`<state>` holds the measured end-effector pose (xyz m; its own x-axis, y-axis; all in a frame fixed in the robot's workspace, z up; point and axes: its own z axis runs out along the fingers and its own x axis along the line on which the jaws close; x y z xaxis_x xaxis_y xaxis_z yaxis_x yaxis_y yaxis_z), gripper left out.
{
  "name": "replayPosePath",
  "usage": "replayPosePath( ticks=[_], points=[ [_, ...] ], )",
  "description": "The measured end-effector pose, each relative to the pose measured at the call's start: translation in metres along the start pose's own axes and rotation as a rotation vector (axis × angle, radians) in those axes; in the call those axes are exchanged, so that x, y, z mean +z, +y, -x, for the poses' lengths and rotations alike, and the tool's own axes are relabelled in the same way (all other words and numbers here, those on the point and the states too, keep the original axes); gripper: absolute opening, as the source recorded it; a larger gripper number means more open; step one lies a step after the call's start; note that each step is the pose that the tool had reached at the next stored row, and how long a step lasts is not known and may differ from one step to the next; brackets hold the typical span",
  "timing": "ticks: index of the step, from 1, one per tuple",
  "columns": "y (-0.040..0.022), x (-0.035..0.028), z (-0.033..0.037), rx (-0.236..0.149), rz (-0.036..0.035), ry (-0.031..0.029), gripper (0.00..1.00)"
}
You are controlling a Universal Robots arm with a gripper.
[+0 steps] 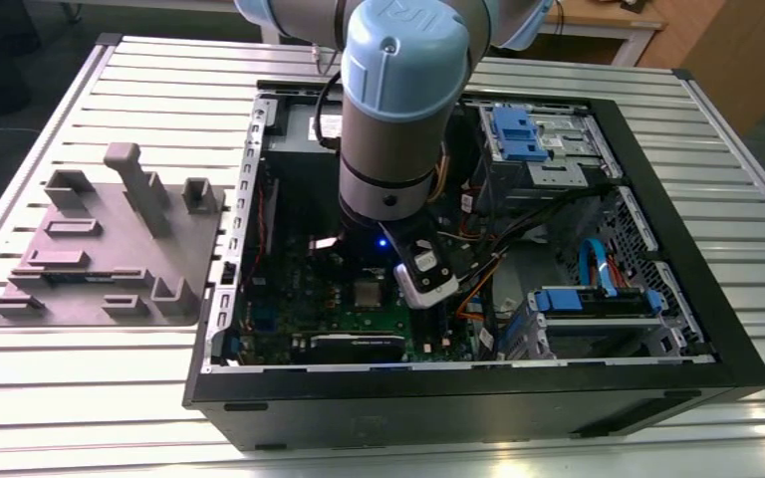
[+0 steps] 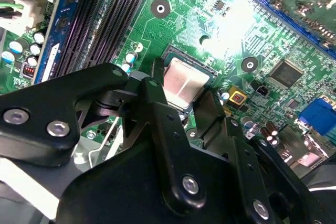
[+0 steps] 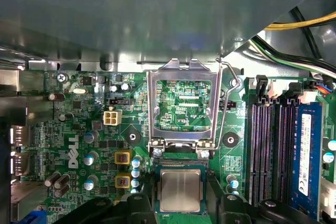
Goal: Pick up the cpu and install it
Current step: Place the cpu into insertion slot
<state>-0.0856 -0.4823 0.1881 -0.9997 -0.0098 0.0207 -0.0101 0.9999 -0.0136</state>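
Note:
The cpu (image 3: 180,190) is a small square chip with a silvery top. It lies flat in the socket on the green motherboard (image 3: 79,129), and the exterior view shows the cpu (image 1: 370,293) deep inside the open computer case. My gripper (image 3: 180,205) hangs right over it, with one black finger (image 3: 137,203) against each side of the chip, so it is closed on it. In the second wrist view the gripper (image 2: 184,95) straddles the cpu (image 2: 184,80) the same way. The socket's metal load plate (image 3: 152,103) stands swung open beside the chip.
The black case (image 1: 489,398) lies on its side on a slatted metal table (image 1: 91,418). A grey fixture tray (image 1: 104,249) sits at the exterior view's left. Memory slots (image 3: 273,145), cables (image 1: 529,214) and blue drive cages (image 1: 529,134) crowd around the board.

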Motion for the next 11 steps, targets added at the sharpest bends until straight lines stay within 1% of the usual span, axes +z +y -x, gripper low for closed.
replayPosePath(
  ticks=[10, 11],
  points=[
    [0.0001, 0.0005, -0.0001, 0.000, 0.0003, 0.0000, 0.48],
    [0.0001, 0.0005, 0.0000, 0.000, 0.0003, -0.0001, 0.55]
  ],
)
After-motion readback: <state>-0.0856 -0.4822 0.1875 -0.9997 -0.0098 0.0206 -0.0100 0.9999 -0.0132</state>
